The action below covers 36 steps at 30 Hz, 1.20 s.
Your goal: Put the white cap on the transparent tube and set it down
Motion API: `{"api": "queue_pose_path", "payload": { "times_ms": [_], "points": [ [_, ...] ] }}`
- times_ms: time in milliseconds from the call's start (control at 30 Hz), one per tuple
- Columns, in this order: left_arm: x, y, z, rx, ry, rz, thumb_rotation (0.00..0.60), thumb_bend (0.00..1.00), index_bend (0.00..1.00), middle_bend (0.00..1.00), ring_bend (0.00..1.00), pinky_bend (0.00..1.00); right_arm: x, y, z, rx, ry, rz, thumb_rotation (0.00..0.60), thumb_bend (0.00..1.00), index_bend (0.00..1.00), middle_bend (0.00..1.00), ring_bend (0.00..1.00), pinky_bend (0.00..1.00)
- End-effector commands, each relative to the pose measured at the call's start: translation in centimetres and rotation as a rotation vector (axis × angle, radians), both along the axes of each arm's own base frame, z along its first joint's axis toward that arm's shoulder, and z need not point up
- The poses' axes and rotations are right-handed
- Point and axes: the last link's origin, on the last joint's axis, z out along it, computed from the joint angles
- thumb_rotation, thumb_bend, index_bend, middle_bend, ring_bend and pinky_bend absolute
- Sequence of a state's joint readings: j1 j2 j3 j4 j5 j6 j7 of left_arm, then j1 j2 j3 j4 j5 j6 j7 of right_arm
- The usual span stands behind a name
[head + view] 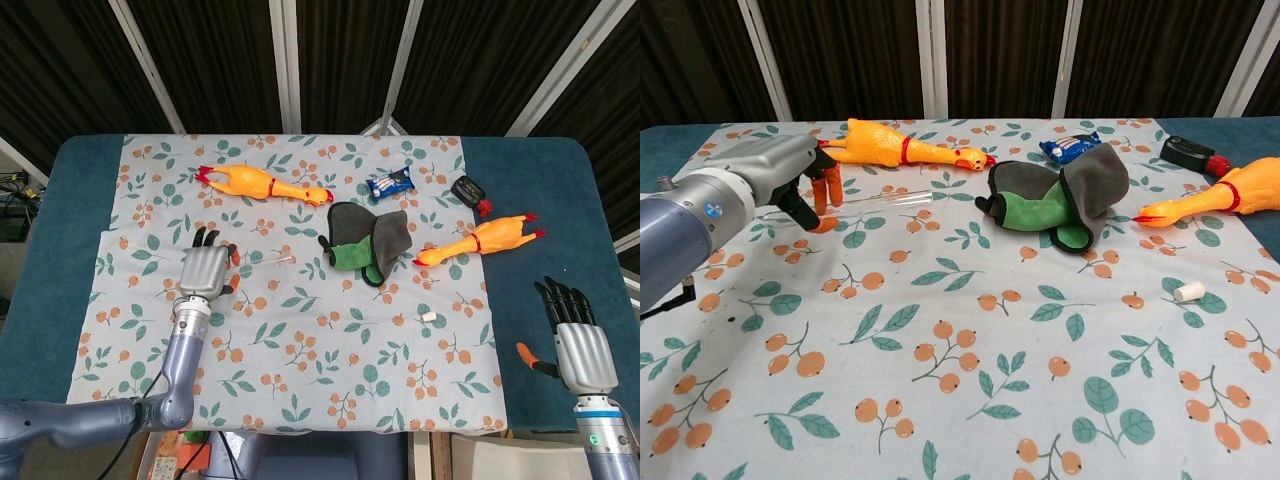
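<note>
My left hand (204, 270) (790, 178) grips one end of the transparent tube (268, 262) (888, 197) over the left part of the floral cloth. The tube sticks out to the right, roughly level and just above the cloth. The small white cap (429, 316) (1187, 292) lies alone on the cloth at the right, far from the tube. In the head view my right hand (575, 335) hovers at the table's right front edge with straight fingers, holding nothing. The chest view does not show it.
A yellow rubber chicken (262, 185) (902, 149) lies behind the left hand, and another (480, 240) (1215, 200) at the right. A grey and green cloth (365, 243) (1060, 200) sits in the middle. A blue packet (390, 183) and a black device (467, 190) lie at the back.
</note>
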<state>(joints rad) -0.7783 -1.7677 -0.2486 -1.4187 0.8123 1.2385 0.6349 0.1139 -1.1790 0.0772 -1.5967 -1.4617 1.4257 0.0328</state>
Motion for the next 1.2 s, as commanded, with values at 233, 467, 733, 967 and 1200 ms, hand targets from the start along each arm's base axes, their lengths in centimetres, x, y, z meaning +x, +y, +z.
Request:
{"api": "queue_pose_path", "payload": {
  "times_ms": [233, 467, 733, 967, 1200],
  "points": [
    [-2.7, -0.9, 1.8, 0.003, -0.082, -0.121, 0.6, 0.77, 0.64, 0.64, 0.13, 0.0, 0.3, 0.0, -0.2, 0.009, 0.006, 0.002, 0.6, 0.31, 0.0, 0.0, 0.0, 0.0],
    [-3.9, -0.7, 3.3, 0.017, -0.164, -0.133, 0.6, 0.77, 0.64, 0.65, 0.13, 0.0, 1.2, -0.6, -0.9, 0.023, 0.007, 0.0, 0.6, 0.31, 0.0, 0.0, 0.0, 0.0],
    [-5.7, -0.3, 5.1, 0.035, -0.236, -0.151, 0.6, 0.79, 0.65, 0.65, 0.13, 0.0, 3.2, -2.1, -3.3, 0.073, 0.005, 0.007, 0.6, 0.31, 0.02, 0.0, 0.0, 0.0],
    [-5.5, 0.5, 6.0, 0.051, -0.285, -0.175, 0.6, 0.8, 0.65, 0.66, 0.14, 0.0, 4.3, -3.2, -5.3, 0.111, 0.008, -0.002, 0.6, 0.31, 0.04, 0.0, 0.0, 0.0],
    [-4.7, 0.8, 6.6, 0.049, -0.31, -0.2, 0.6, 0.8, 0.65, 0.66, 0.14, 0.0, 6.2, -4.9, -7.1, 0.14, 0.018, 0.033, 0.6, 0.31, 0.21, 0.05, 0.0, 0.0]
  ]
}}
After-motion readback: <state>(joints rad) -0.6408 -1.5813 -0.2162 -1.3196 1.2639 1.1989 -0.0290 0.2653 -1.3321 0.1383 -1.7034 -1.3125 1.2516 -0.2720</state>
